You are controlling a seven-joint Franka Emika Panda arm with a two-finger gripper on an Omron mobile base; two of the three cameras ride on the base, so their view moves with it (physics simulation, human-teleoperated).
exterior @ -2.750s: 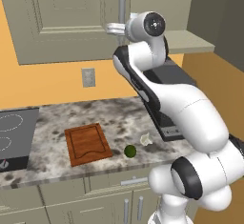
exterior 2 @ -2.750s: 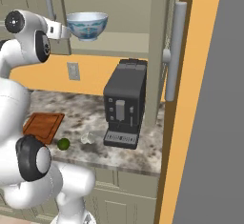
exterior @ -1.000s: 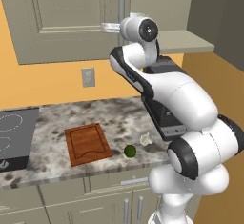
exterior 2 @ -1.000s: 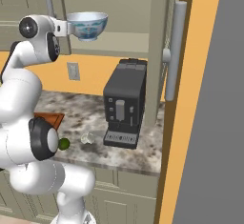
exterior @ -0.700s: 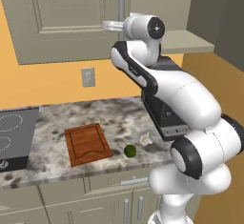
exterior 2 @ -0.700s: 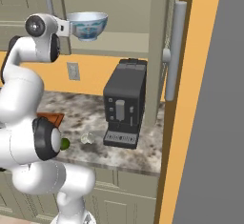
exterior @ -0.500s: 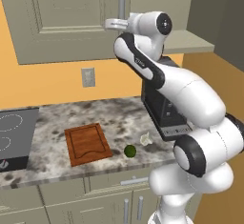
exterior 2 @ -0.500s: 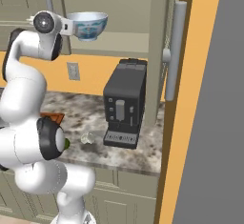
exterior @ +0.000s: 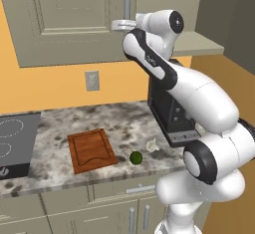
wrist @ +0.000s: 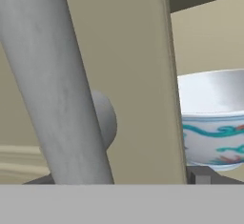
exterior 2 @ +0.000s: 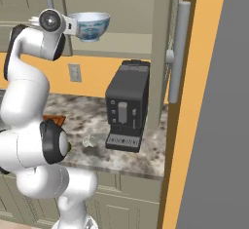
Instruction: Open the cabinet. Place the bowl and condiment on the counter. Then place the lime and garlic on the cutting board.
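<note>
Up close, pincer (wrist: 124, 182) spread apart, tips mostly cut off, bowl (wrist: 214, 118) half hidden behind cabinet (wrist: 138, 75) door edge.

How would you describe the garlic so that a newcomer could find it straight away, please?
Start at the black coffee machine on the counter. Just to the left of its front left corner lies the garlic, a small whitish lumpy bulb. The lime beside it is dark green and smooth.

The arm's upper joint has been swung from left to right in the left base view. The gripper (exterior: 119, 25) has been kept at the cabinet handle (exterior: 127, 3), with the wrist brought closer to the bowl (exterior 2: 90, 26).
</note>
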